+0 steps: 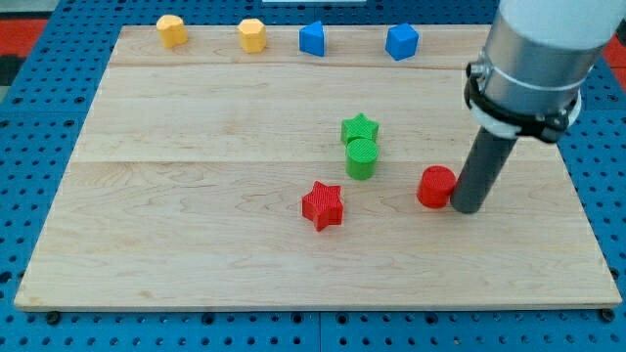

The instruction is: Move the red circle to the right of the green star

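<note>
No legible text, labels, brands, numbers or signs appear on the worktop [196,244], blocks or arm.

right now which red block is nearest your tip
The red circle, right beside my tip; the red star lies far off toward the view's left.

A wide silver-grey cylinder, ringed by a black clamp, narrows to my tip [465,209] on a dark rod.

Two yellow blocks [172,30] [252,35], two blue blocks [312,39] [401,41], two green blocks, one star [360,128], one cylinder [361,158], two red blocks, one star [323,205], one circle [436,187]
</note>
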`<state>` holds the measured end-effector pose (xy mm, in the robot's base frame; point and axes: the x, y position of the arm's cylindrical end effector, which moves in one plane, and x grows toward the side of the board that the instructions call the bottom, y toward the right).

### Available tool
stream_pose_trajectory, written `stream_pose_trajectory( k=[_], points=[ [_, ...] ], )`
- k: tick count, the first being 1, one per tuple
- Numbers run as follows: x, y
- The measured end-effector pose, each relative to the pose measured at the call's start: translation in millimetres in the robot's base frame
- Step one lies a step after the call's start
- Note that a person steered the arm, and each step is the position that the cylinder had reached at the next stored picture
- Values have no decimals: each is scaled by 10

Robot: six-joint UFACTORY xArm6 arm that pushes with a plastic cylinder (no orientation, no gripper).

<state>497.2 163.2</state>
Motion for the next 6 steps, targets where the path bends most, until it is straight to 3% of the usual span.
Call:
stream_pose_trajectory(
  k=[2,3,6],
  points=[
    [413,-158],
    [211,-448],
    [-663,-377]
  ],
)
